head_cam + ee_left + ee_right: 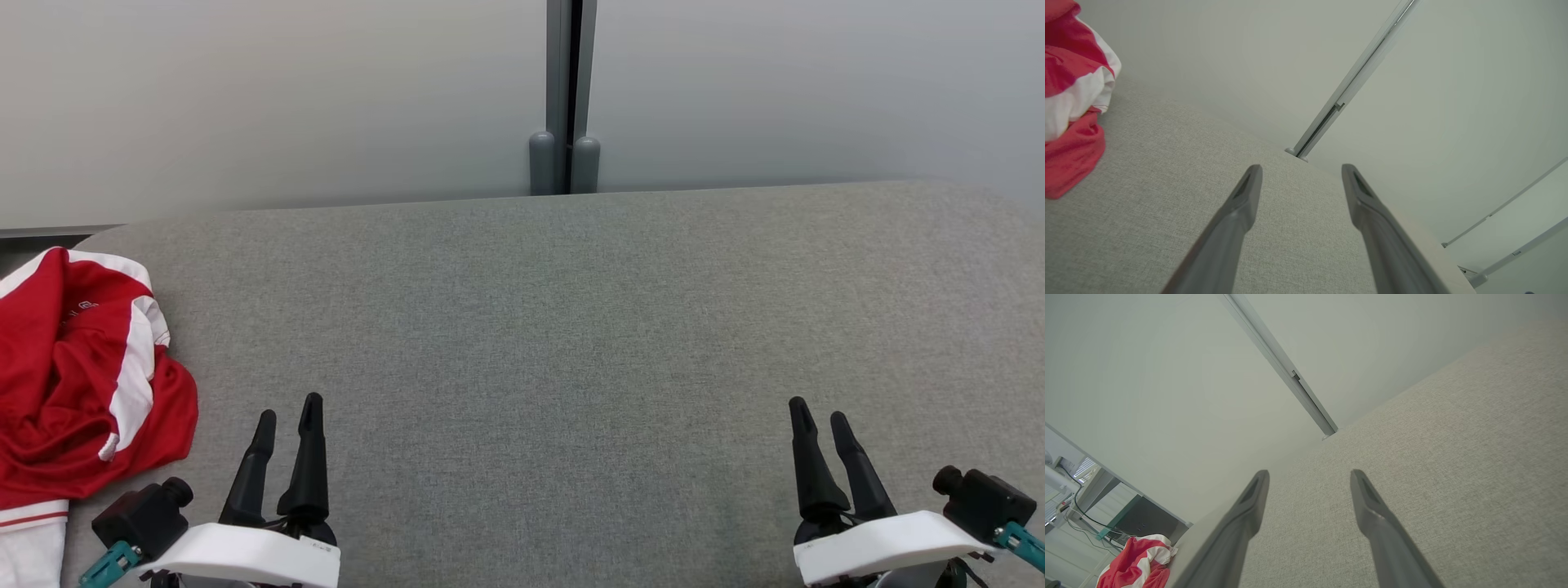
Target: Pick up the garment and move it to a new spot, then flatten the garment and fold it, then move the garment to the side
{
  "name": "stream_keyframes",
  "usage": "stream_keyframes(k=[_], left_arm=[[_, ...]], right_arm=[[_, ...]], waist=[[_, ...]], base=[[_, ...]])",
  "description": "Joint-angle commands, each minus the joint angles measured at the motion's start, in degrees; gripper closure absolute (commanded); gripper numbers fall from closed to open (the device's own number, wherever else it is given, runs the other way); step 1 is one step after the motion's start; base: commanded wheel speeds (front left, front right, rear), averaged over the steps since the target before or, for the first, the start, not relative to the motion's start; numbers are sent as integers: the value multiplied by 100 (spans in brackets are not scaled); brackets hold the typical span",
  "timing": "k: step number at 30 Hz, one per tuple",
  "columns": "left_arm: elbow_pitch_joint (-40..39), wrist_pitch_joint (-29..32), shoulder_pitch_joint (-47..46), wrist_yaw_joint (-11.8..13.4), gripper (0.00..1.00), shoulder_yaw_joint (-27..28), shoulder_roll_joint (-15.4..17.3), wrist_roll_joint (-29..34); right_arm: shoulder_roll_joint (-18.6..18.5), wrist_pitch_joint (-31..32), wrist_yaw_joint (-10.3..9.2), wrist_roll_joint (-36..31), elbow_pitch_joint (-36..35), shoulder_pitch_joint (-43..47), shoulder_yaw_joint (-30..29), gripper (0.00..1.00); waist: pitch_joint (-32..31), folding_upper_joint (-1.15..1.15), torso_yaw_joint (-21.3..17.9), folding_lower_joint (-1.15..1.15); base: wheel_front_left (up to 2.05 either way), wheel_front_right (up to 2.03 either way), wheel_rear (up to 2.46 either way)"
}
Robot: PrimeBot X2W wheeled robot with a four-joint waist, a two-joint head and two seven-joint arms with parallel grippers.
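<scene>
Garment first: I see it in the head view as a crumpled red heap with white panels and white trim, lying at the far left edge of the grey fabric-covered surface. Part of it runs off the left side of that view, and a white piece with a thin red stripe shows at the lower left corner. There is small lettering on one red fold, too small for me to read.

My left end effector sits at the lower left, just right of the heap and not touching it. Its two dark fingers are parted with nothing between them, and in the left wrist view the gap is plain, with bare grey cloth beneath and the garment off to the upper left.

My right end effector is at the lower right, well apart from the garment, fingers likewise spread and empty. In the right wrist view the red and white bundle shows small at the bottom left, at the surface's far end.

Behind the surface stands a pale wall of panels with a grey post at the joint between them.
</scene>
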Motion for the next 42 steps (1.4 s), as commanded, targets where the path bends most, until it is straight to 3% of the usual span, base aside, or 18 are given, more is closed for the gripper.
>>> stream_keyframes(k=[1,26,42], left_arm=[[-108,-61,-22,-6,0,-27,35,219],[-263,-419,100,83,0,-283,41,1601],[-182,-631,228,9,0,-181,45,1975]], right_arm=[[-35,-82,1,-212,-99,-36,53,0],[-40,-436,1,-1567,-251,28,367,0],[-41,-649,1,-2076,-242,77,412,0]], waist=[[12,0,-5,0],[81,0,-45,0],[79,0,-70,0]], base=[[0,0,0],[0,0,0],[0,0,0]])
